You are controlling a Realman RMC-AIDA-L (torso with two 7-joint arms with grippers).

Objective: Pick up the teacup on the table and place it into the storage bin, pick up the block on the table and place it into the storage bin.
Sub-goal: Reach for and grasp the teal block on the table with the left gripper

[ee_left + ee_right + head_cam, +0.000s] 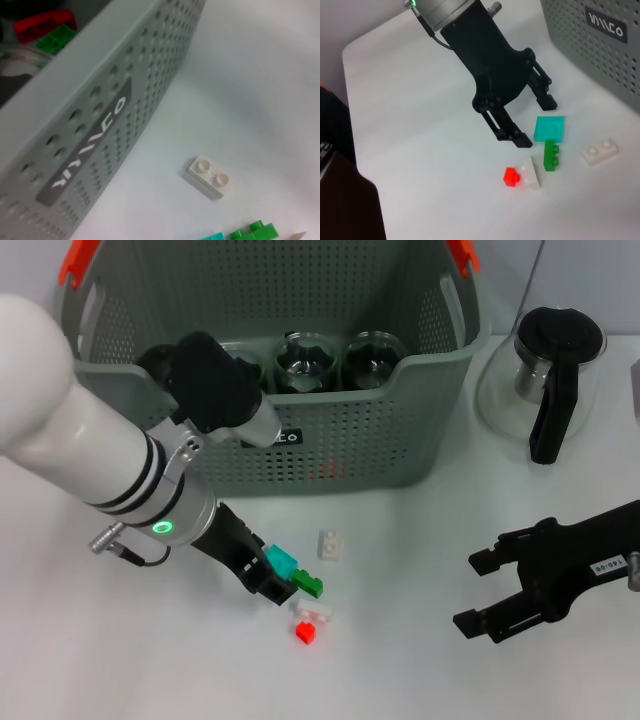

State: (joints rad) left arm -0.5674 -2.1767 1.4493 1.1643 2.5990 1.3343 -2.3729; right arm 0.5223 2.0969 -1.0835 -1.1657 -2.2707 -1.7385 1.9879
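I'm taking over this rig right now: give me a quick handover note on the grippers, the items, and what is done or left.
Left gripper: open, low over the table beside the teal block and green block, holding nothing.
Right gripper: open, idle above the table on the right.
Storage bin: holds glass teacups and a red and a green block.
On the table: teal, green, red and two white blocks.
Left to do: bin the loose blocks; no teacup remains visible on the table.
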